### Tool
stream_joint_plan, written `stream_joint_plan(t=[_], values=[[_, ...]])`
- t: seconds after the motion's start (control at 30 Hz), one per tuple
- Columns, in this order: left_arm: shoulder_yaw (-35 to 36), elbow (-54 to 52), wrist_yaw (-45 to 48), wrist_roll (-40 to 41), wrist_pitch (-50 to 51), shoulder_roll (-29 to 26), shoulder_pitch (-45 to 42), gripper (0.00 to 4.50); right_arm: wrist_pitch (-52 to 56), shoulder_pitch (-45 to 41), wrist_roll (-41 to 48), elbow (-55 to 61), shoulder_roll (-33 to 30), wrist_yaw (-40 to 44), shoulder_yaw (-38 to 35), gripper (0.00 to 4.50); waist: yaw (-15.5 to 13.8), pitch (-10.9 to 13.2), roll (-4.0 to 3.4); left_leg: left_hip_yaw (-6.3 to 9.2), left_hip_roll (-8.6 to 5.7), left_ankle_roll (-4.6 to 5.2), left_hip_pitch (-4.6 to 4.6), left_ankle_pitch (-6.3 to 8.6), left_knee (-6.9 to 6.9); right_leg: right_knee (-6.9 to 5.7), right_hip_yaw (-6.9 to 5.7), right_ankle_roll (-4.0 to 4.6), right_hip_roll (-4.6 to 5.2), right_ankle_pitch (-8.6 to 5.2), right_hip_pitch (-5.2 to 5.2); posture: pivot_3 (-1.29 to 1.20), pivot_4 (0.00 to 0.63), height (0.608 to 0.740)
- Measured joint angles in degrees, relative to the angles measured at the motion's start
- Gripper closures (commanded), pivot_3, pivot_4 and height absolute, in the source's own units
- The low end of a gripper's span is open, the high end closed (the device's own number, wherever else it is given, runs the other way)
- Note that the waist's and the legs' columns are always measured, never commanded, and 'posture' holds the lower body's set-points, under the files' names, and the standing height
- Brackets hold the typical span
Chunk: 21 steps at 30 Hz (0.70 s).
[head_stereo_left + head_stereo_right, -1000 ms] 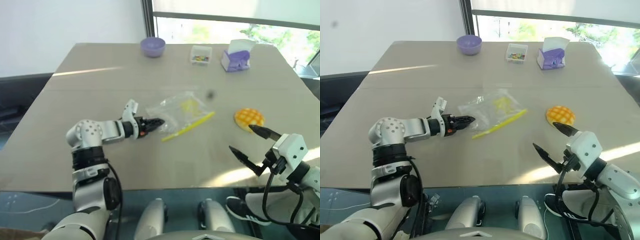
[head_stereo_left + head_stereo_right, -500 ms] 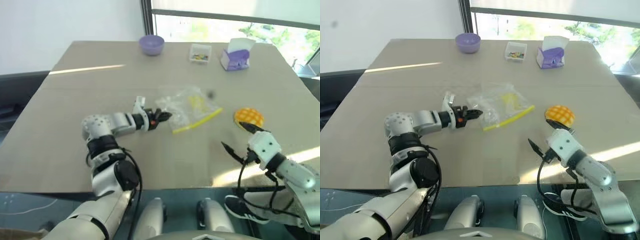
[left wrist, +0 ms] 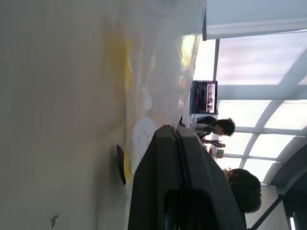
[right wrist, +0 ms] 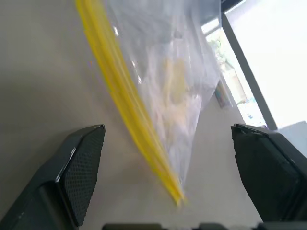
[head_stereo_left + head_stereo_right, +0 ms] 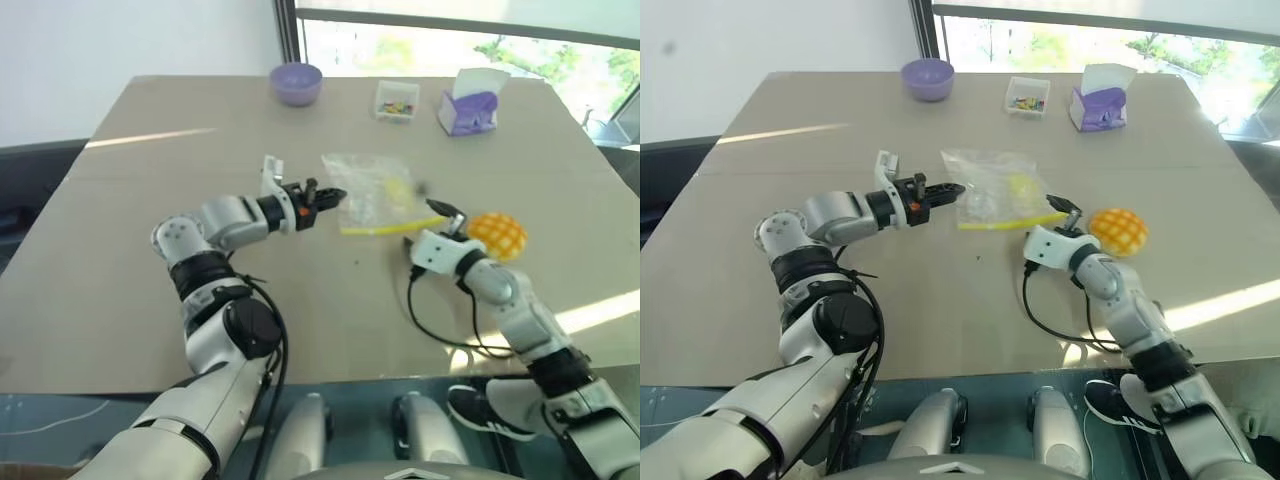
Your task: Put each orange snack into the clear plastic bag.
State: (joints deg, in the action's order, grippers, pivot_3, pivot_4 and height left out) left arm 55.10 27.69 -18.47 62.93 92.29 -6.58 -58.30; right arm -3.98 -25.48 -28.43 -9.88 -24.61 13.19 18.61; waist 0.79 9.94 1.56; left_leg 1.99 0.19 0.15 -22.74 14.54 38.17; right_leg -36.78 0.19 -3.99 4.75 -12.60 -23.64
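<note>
A: Where is the clear plastic bag at this moment?

B: It is in the middle of the tabletop, with its yellow zip strip along the near edge. The left gripper is clenched on the left edge of the bag, and this side looks a little raised from the surface.

A: And the right gripper?

B: It is spread wide and holds nothing. It points toward the right end of the zip strip, just beside it. In the right wrist view the strip runs between the two black fingers, but they do not touch it.

A: Where is the orange snack?

B: It lies on the tabletop to the right of the bag, just beside the right gripper and a little behind it. It is outside the bag.

A: What stands at the far side?

B: A purple bowl on the left, then a small clear box with colourful bits, and a purple and white container on the right. All are well apart from the bag.
</note>
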Motion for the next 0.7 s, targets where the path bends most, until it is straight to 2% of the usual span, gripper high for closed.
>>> stream_joint_plan(t=[0.17, 0.23, 0.3, 0.37, 0.53, 0.7], values=[[1.67, 0.01, -5.86, 4.46, -0.02, 0.96, -0.11, 4.47, -1.91, -3.51, -3.17, -6.85, 2.66, -5.59, 0.89, 0.0, 0.03, -0.01, 0.01, 0.01, -0.06, -0.03, 0.02, -0.02, 0.03, -0.02, -0.02, -0.01, 0.07, 0.01, 0.03, 0.0, 0.15, 0.74], [1.76, 0.05, -6.68, 5.09, -0.02, 0.94, -0.13, 4.5, -2.27, -3.6, -3.45, -7.49, 2.84, -6.42, 0.9, 0.51, 0.07, -0.01, 0.01, 0.02, -0.06, -0.06, 0.04, -0.04, 0.02, -0.05, -0.02, -0.01, 0.05, 0.01, 0.03, 0.0, 0.15, 0.74], [1.92, 0.66, -7.69, 6.15, -0.02, 0.63, -0.14, 4.5, -2.36, -3.54, -4.05, -8.62, 2.91, -7.09, 0.99, 1.21, 0.01, -0.01, 0.01, 0.03, -0.06, -0.08, 0.05, -0.05, 0.03, -0.07, -0.03, -0.01, 0.05, 0.01, 0.04, 0.0, 0.15, 0.74], [2.48, 1.2, -8.34, 6.77, -0.03, -0.07, -0.14, 4.5, -2.2, -2.93, -4.87, -8.75, 1.97, -7.06, 0.98, 2.24, 0.0, -0.01, 0.01, 0.02, -0.08, -0.08, 0.04, -0.05, 0.03, -0.06, -0.03, -0.01, 0.06, 0.01, 0.04, 0.0, 0.15, 0.74], [2.87, 2.07, -9.48, 7.87, -0.26, -1.04, -0.15, 4.5, -2.09, -2.13, -5.81, -7.85, 0.38, -6.86, 0.57, 4.47, 0.11, -0.01, 0.01, 0.03, -0.07, -0.08, 0.03, -0.05, 0.01, -0.04, -0.03, -0.01, 0.04, 0.01, 0.04, 0.0, 0.15, 0.74], [2.82, 2.8, -10.52, 9.37, -0.51, -1.23, -0.15, 4.5, -2.03, -2.25, -6.1, -7.14, 0.17, -6.58, 0.48, 4.47, 0.22, -0.01, 0.01, 0.02, -0.06, -0.08, 0.05, -0.05, 0.01, -0.05, -0.02, -0.01, 0.03, 0.01, 0.04, 0.0, 0.15, 0.74]])
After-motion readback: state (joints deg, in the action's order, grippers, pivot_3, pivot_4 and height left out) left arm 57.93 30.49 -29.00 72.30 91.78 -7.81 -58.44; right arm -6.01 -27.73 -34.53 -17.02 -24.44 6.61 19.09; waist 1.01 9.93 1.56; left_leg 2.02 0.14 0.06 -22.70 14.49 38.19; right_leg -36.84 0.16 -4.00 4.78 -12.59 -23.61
